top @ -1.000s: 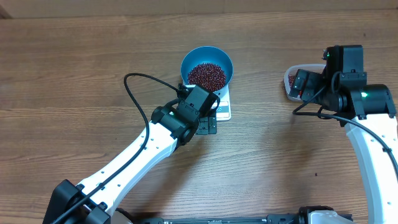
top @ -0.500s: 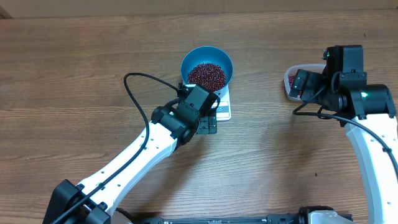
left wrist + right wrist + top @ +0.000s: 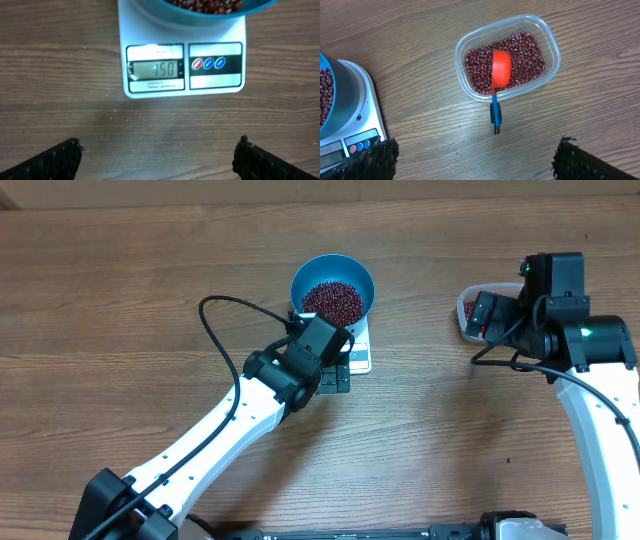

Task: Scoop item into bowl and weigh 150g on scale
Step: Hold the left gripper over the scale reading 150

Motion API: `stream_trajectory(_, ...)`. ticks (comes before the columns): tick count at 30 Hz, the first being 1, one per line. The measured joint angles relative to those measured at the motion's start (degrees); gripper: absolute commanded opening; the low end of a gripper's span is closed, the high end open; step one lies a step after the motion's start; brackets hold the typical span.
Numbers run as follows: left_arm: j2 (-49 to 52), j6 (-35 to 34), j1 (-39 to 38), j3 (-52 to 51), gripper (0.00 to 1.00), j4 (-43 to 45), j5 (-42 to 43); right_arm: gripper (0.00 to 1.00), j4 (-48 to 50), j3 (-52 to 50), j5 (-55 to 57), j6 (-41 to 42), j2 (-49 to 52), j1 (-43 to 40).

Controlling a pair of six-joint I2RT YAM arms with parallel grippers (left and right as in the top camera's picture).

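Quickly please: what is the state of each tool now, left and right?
Left tool: open, holding nothing.
Right tool: open, holding nothing.

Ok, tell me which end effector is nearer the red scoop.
Right. The right end effector hovers open high above the scoop's handle end; the left end effector is far off, at the scale's front edge.

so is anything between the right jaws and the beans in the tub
Only the red scoop lies on top of the beans in the clear tub, its blue handle reaching out over the rim. Nothing else visible lies between the open right jaws and the tub.
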Motion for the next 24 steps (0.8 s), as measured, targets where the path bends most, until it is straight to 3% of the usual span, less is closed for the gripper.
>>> stream_trajectory(24, 0.0, 4.3, 0.0, 0.0, 0.99, 7.1, -7.2, 1.00, 0.0, 0.0, 0.0, 0.0, 0.0, 0.0)
